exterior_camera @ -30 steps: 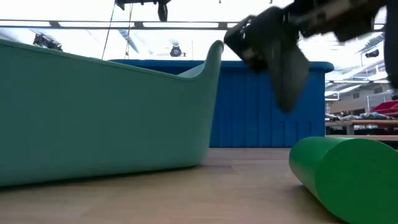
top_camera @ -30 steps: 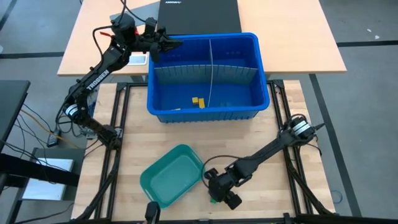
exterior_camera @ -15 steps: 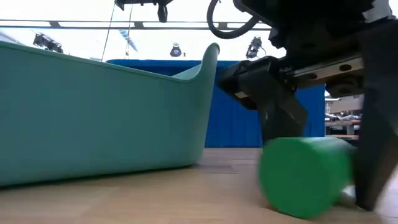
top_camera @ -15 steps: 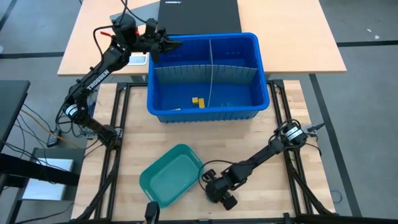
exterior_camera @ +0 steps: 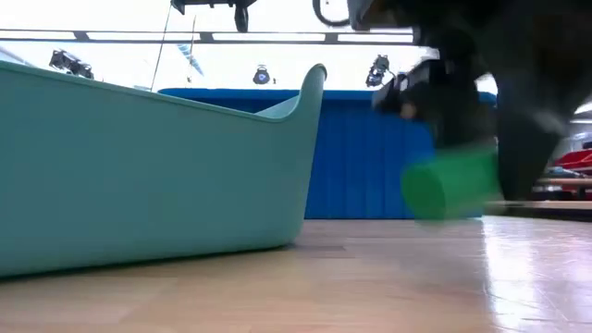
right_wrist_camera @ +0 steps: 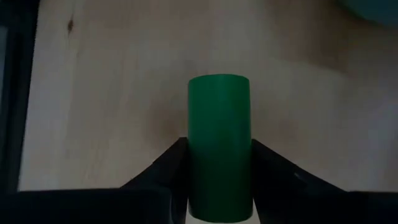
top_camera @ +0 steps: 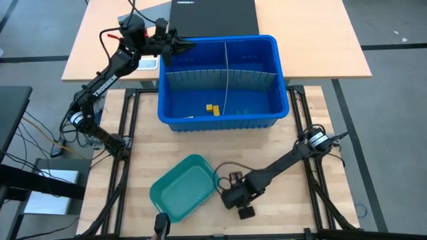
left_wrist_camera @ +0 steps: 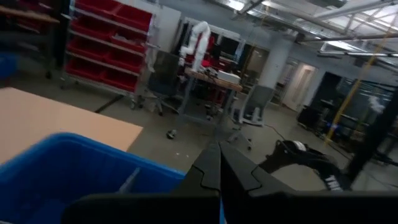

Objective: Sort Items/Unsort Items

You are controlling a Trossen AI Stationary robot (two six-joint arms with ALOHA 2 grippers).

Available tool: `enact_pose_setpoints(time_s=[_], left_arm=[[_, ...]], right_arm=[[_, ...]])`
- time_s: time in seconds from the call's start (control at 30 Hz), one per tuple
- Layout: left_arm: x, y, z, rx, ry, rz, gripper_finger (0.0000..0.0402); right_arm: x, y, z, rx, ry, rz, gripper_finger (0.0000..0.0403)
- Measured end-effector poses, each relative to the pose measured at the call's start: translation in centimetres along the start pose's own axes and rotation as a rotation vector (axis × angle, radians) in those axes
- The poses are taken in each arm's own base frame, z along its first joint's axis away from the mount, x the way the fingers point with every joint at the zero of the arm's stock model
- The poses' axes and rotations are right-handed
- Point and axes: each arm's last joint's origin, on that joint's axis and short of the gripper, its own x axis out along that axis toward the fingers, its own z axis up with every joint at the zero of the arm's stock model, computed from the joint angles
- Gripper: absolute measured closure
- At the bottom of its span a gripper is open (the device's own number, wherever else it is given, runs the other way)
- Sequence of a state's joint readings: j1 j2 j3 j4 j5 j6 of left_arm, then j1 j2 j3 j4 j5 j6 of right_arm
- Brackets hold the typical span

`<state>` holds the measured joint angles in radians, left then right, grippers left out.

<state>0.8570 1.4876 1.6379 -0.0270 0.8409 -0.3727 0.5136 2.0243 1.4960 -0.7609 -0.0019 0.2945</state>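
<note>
Overhead, the wooden table (top_camera: pixel 140 143) carried a big blue bin (top_camera: pixel 223 83) at its far side, split by grey divider sheets (top_camera: pixel 225 73) into compartments. Two small yellow blocks (top_camera: pixel 212 109) lay on the bin's floor in the near left compartment, just beside the upright divider. Behind the bin sat a black flat case (top_camera: pixel 212 17) on a second, paler table (top_camera: pixel 313 37).

Nearer the front edge lay the teal tray (top_camera: pixel 183 190), tilted diagonally. In the low view its wall (exterior_camera: pixel 148 166) filled the left half of the scene and hid much of the blue bin behind it.

The left gripper (top_camera: pixel 181 47) hung over the bin's far left corner, its fingers pressed together with nothing between them; its wrist camera looked past the blue rim (left_wrist_camera: pixel 74 162) into the room, with red shelving (left_wrist_camera: pixel 106 50) beyond.

The right gripper (top_camera: pixel 235 198) was low at the front of the table, just beside the tray's right end. Its two fingers (right_wrist_camera: pixel 168 165) were clamped against the sides of a green cylinder (right_wrist_camera: pixel 219 146), which from the low view appeared lifted clear of the wood (exterior_camera: pixel 451 182).
</note>
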Motion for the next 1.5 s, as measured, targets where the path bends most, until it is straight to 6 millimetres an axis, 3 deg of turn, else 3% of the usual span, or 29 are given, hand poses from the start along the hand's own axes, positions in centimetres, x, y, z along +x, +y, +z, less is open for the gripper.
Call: enact_pose_setpoints(time_s=[0.23,0.37,0.67,0.8,0.93,1.03,1.2,1.37,1.5], left_arm=[[0.1,0.2,-0.1,0.003,-0.007,0.013,0.04],[0.1,0.2,0.1,0.018,-0.029,0.033,0.04],[0.1,0.2,0.3,0.057,-0.044,0.046,0.04],[0.2,0.3,0.2,0.057,-0.044,0.049,0.04],[0.2,0.5,0.2,0.049,-0.049,0.084,0.04],[0.2,0.6,0.1,0.04,-0.052,0.113,0.04],[0.2,0.9,-0.2,0.029,-0.044,0.192,0.04],[0.2,1.3,-0.8,0.04,-0.007,0.285,0.04],[0.5,1.5,-1.4,0.054,0.004,0.351,0.04]], right_arm=[[-7.6,-3.6,0.8,0.093,0.027,-0.257,0.0277],[-12.4,-7.1,0.5,0.174,-0.031,-0.467,0.0277],[-23.3,-19.0,-1.9,0.483,-0.376,-0.835,0.0277],[-28.1,-24.7,-2.3,0.527,-0.678,-0.899,0.0277],[-31.4,-30.2,-3.3,0.554,-0.963,-0.948,0.0277],[-32.1,-34.1,-4.2,0.579,-1.084,-0.976,0.0277],[-30.5,-39.4,-5.1,0.619,-1.185,-0.915,0.0277],[-26.8,-43.0,-4.9,0.648,-1.163,-0.835,0.0277],[-24.0,-44.8,-5.0,0.735,-1.107,-0.781,0.0277]])
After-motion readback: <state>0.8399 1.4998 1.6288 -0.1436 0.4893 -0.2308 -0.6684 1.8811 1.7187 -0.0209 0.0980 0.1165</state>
